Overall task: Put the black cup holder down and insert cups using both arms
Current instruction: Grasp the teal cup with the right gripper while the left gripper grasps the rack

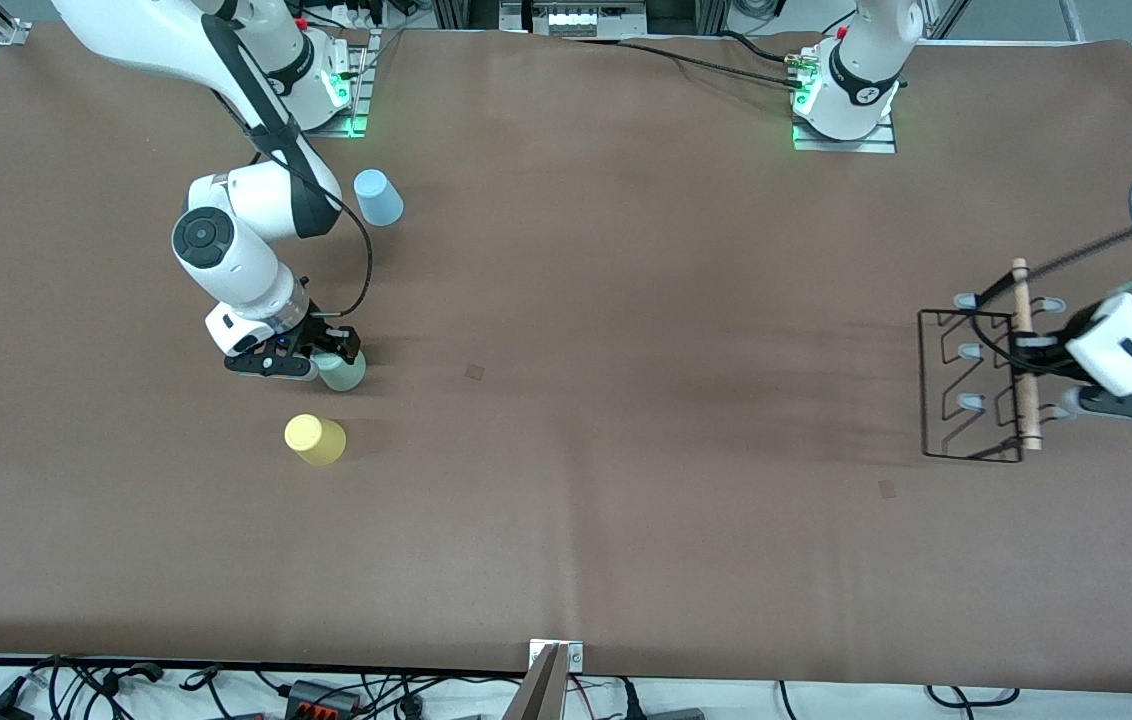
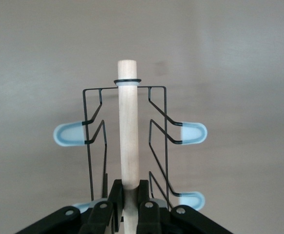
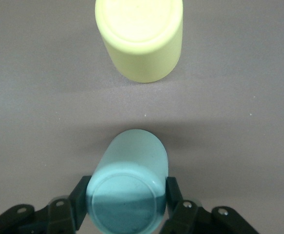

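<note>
Three cups: all standing upside down on the bench toward the right arm's end, well apart from the rack.
Rack (image 1: 966, 385): black wire, held up above the left arm's end of the bench, its wooden handle (image 1: 1024, 350) lying across the top; pale-tipped pegs (image 2: 68, 133) are sticking out to both sides.
Left tool (image 2: 128, 204): pinching the wooden handle around its middle, fingers (image 2: 115, 195) pressing on either side of the rod, as the left wrist view is showing.
Green cup (image 1: 341, 370): sitting between the other two, base up, gripped by the right tool.
Right tool (image 1: 311, 355): down at the bench, its fingers (image 3: 81, 192) closing against the green cup's two sides.
Yellow cup (image 1: 316, 438): standing nearer the front camera than the green cup, near it but not touching.
Blue cup (image 1: 378, 197): standing farther from the front camera than the green cup, close beside the right arm's elbow.
Bench (image 1: 626, 400): wearing a brown cover, with two small dark squares lying on it, one mid-bench, one near the rack.
</note>
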You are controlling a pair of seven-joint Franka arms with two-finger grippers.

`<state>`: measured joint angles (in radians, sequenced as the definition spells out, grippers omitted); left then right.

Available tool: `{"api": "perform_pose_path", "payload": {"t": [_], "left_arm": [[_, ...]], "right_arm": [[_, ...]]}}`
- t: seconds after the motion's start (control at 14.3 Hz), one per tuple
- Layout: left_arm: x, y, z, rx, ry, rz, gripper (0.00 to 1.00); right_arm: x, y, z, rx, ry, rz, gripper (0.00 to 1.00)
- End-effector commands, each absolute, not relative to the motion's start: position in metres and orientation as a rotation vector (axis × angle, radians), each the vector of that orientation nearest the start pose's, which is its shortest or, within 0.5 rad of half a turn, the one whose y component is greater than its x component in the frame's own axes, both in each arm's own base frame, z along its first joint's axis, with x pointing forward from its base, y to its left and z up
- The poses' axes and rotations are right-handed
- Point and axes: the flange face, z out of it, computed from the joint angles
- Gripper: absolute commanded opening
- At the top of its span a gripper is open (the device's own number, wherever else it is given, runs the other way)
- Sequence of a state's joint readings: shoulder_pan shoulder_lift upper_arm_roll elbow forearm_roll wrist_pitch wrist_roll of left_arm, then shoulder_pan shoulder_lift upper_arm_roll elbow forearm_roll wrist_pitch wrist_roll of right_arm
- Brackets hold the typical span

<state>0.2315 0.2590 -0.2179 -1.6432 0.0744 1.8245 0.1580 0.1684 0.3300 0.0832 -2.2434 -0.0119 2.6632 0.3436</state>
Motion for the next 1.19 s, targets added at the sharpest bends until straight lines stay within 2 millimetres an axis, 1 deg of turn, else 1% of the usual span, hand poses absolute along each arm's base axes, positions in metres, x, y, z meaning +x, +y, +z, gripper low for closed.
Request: {"api": "perform_pose_path", "payload": {"t": [0.0, 0.07, 0.14, 0.21, 0.28, 0.35, 0.42, 0.49, 0.56, 0.63, 0.7, 0.77, 0.84, 0.91, 1.05, 1.12], "left_arm": [[0.627, -0.035, 0.480, -3.132, 0.316, 0.127, 0.01], [0.624, -0.064, 0.483, -3.143, 0.282, 0.122, 0.01], [0.620, -0.091, 0.485, -3.153, 0.264, 0.120, 0.01], [0.616, -0.117, 0.484, -3.154, 0.279, 0.121, 0.01], [0.611, -0.143, 0.483, -3.155, 0.339, 0.119, 0.01], [0.607, -0.163, 0.480, -3.163, 0.378, 0.131, 0.01], [0.602, -0.188, 0.473, -3.160, 0.407, 0.147, 0.01], [0.596, -0.215, 0.468, -3.161, 0.423, 0.158, 0.01], [0.591, -0.236, 0.458, -3.166, 0.414, 0.182, 0.01], [0.589, -0.262, 0.455, -3.178, 0.398, 0.177, 0.01], [0.591, -0.279, 0.454, -3.193, 0.373, 0.161, 0.01], [0.589, -0.299, 0.451, -3.208, 0.325, 0.163, 0.01], [0.582, -0.325, 0.443, -3.212, 0.289, 0.178, 0.01], [0.575, -0.353, 0.439, -3.224, 0.266, 0.178, 0.01], [0.568, -0.394, 0.428, -3.255, 0.139, 0.174, 0.01], [0.564, -0.409, 0.422, -3.266, 0.097, 0.158, 0.01]], "right_arm": [[0.536, 0.137, 0.228, -3.091, 0.111, -0.145, 0.26], [0.536, 0.136, 0.230, -3.091, 0.113, -0.148, 0.25], [0.539, 0.135, 0.237, -3.089, 0.100, -0.171, 0.23], [0.544, 0.132, 0.257, -3.084, 0.078, -0.219, 0.23], [0.545, 0.126, 0.280, -3.095, 0.053, -0.216, 0.23], [0.549, 0.119, 0.308, -3.106, 0.031, -0.213, 0.23], [0.551, 0.115, 0.333, -3.117, -0.006, -0.195, 0.23], [0.556, 0.104, 0.363, -3.126, -0.024, -0.183, 0.23], [0.558, 0.101, 0.385, -3.134, -0.054, -0.156, 0.23], [0.561, 0.098, 0.411, -3.142, -0.069, -0.121, 0.23], [0.563, 0.097, 0.432, -3.148, -0.065, -0.086, 0.23], [0.563, 0.098, 0.450, -3.153, -0.056, -0.050, 0.23], [0.563, 0.098, 0.461, -3.158, -0.034, -0.007, 0.24], [0.564, 0.099, 0.470, -3.153, -0.026, -0.008, 0.24], [0.565, 0.101, 0.469, -3.149, -0.027, -0.019, 0.24], [0.565, 0.102, 0.470, -3.147, -0.026, -0.021, 0.24]]}}
